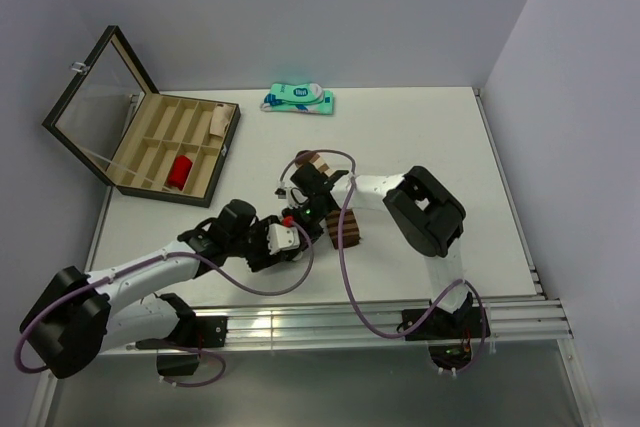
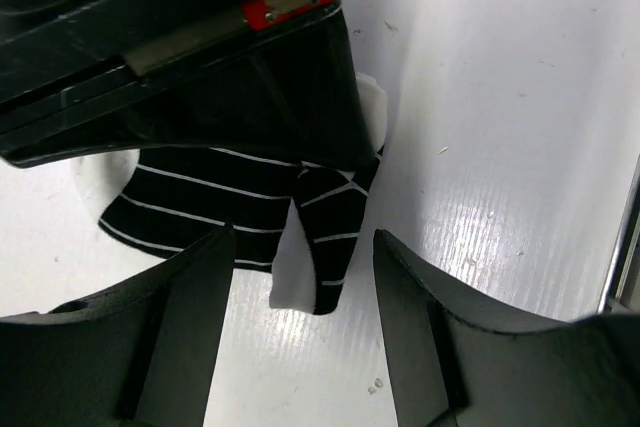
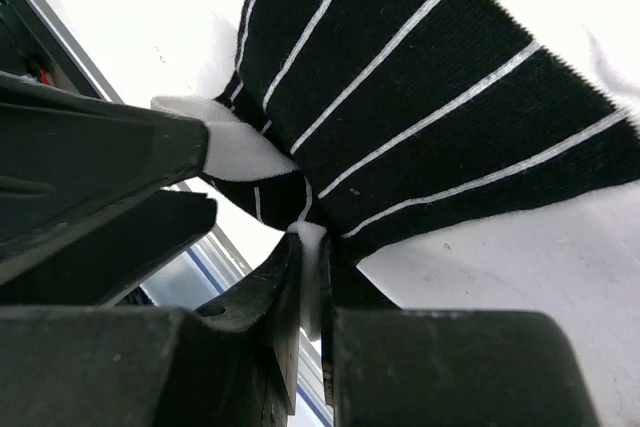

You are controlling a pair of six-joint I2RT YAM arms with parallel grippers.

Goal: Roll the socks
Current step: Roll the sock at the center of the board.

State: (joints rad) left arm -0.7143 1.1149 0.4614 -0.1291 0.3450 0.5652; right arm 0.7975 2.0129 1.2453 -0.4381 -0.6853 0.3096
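The black sock point(image 3: 430, 97) with thin white stripes lies spread on the white table. My right gripper point(image 3: 312, 277) is shut on a pinch of its white fabric. In the left wrist view the sock's folded end with the white toe point(image 2: 322, 247) hangs just ahead of my left gripper point(image 2: 305, 337). Those fingers point(image 2: 180, 327) stand wide apart and touch nothing. In the top view both grippers meet at the table's middle, left point(image 1: 290, 237) and right point(image 1: 300, 209), and they hide the black sock. The brown banded sock point(image 1: 347, 230) lies partly under the right arm.
An open compartment case point(image 1: 150, 147) stands at the back left with a red roll point(image 1: 180, 171) and a tan roll point(image 1: 217, 122) inside. A flat teal-and-white package point(image 1: 298, 99) lies at the back. The table's metal front rail point(image 1: 380, 312) runs close in front of the grippers.
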